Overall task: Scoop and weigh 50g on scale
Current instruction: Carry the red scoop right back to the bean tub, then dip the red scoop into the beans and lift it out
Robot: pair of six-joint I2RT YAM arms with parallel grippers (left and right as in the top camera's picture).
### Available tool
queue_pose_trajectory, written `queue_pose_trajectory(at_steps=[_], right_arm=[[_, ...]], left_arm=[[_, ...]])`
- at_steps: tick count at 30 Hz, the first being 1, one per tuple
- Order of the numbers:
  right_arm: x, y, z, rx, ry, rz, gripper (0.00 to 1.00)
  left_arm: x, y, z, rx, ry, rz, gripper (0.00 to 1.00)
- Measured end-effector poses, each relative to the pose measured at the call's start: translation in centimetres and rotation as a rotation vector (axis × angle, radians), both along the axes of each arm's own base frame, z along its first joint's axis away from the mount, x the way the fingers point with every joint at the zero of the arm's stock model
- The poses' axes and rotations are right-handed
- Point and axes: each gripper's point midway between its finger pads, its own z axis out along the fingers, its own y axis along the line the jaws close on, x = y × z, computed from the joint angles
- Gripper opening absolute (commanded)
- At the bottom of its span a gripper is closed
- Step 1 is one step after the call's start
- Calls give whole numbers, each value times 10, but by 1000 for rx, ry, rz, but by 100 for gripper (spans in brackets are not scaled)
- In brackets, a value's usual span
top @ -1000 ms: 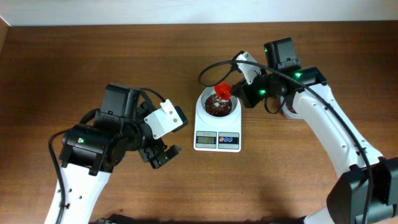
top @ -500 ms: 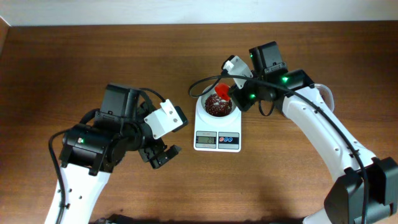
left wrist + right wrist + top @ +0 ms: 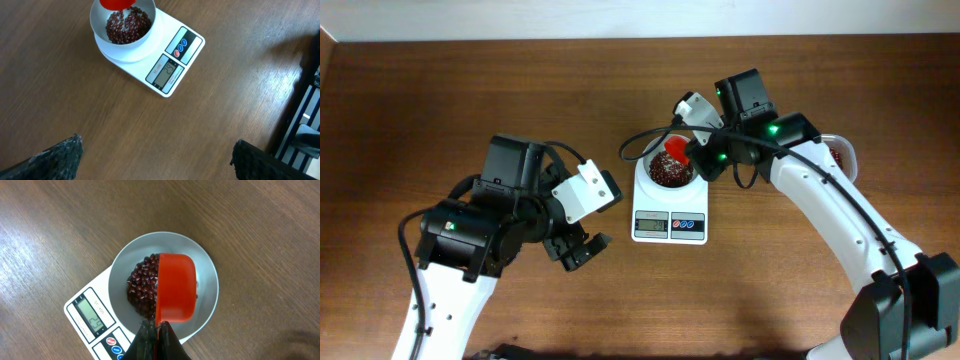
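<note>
The scale (image 3: 669,205) is seen at the middle of the wooden table (image 3: 440,90), its display and three round buttons turned toward the near edge; the digits are too small to be read. Its round white bowl (image 3: 207,275) is partly filled with the beans (image 3: 142,287), which are heaped on the side of the bowl nearer the display. Directly above the bowl a red scoop (image 3: 175,287) is held tipped on its side, so that part of the beans and of the bowl's floor is hidden from the right wrist view. The scoop is grasped at its handle by the right gripper (image 3: 698,157), whose fingers are clenched tight. A looping black cable (image 3: 638,146) is seen just behind the scale. To the right of the scale a container (image 3: 837,152) is mostly covered by the right arm (image 3: 820,200). The left gripper (image 3: 580,251) is held well to the left of the scale, above bare wood, fully released and holding nothing
</note>
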Motion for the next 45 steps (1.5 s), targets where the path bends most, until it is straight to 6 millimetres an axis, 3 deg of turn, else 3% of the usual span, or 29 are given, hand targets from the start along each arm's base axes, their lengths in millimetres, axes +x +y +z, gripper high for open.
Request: queue_pose_trajectory(at_steps=[7,13,16,20,27,33,45], right_arm=[[6,-14,17,46,-10,-83,4],[19,-79,67,87,-120,-247,4],[24,-127,78,59,-142,-373,4],[21,-177,64,-39,-99,-516,4],[17,-221,40,-191,-29,-729,4],[1,-243,21,-301,55,-850,4],[9,-263,-39,-443,179,-930,4]], left_arm=[[0,0,0,0,0,0,99],[0,0,0,0,0,0,99],[0,0,0,0,0,0,99],[0,0,0,0,0,0,99],[0,0,0,0,0,0,99],[0,0,0,0,0,0,99],[0,0,0,0,1,0,99]])
